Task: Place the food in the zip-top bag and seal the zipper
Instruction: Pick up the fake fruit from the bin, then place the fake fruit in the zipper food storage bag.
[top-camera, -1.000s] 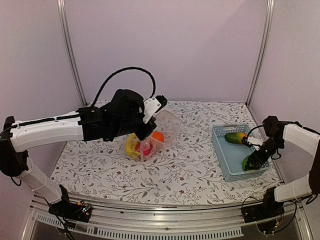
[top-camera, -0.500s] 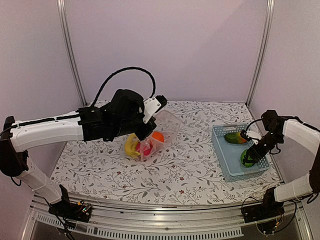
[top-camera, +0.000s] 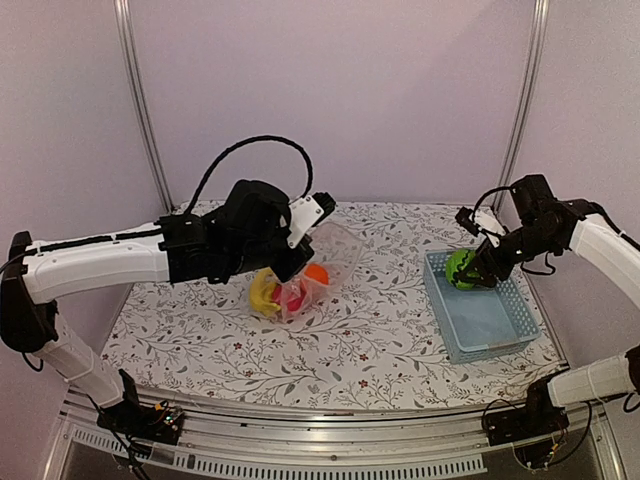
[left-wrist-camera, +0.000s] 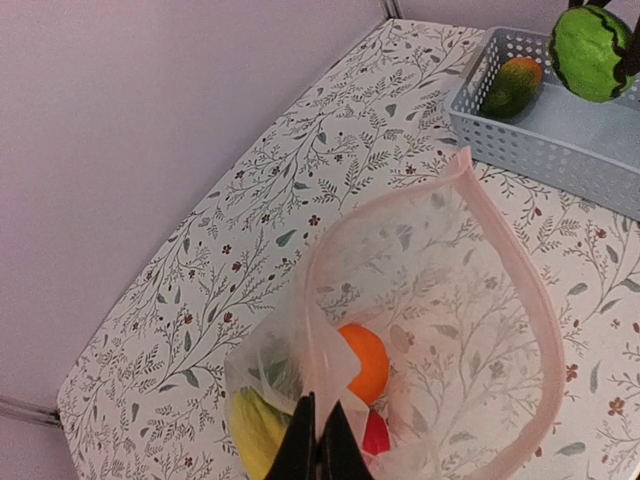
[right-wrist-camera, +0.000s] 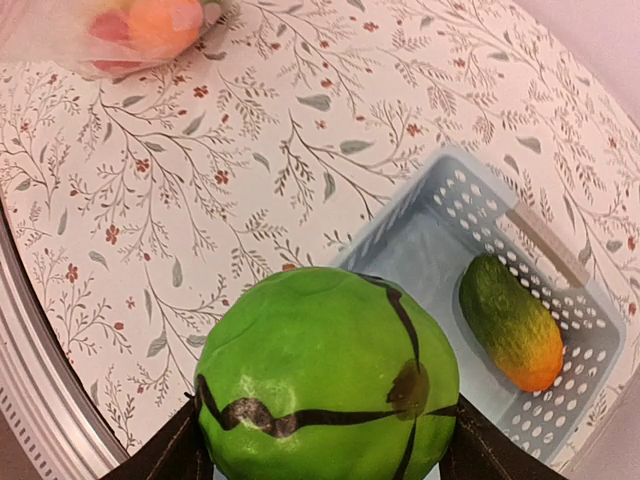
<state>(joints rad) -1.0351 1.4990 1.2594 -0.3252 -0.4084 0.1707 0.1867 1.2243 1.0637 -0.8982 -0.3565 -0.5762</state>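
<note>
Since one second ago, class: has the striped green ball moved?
Yes. Held in the right gripper, the striped green ball has gone from the blue basket's near right corner up to its far left corner.

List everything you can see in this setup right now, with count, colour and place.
table: 1, white floral cover, under everything
zip-top bag: 1, clear, left of centre, mouth open
zipper: 1, pale pink, along the bag's mouth, unsealed
orange: 1, orange, inside the bag
bananas: 1 bunch, yellow, inside the bag
apple: 1, red, inside the bag
basket: 1, light blue, right side
mango: 1, green-orange, in the basket
striped green ball: 1, green, in the air by the basket
left hand: 1, dark, pinching the bag's edge
right hand: 1, dark, gripping the ball
</note>
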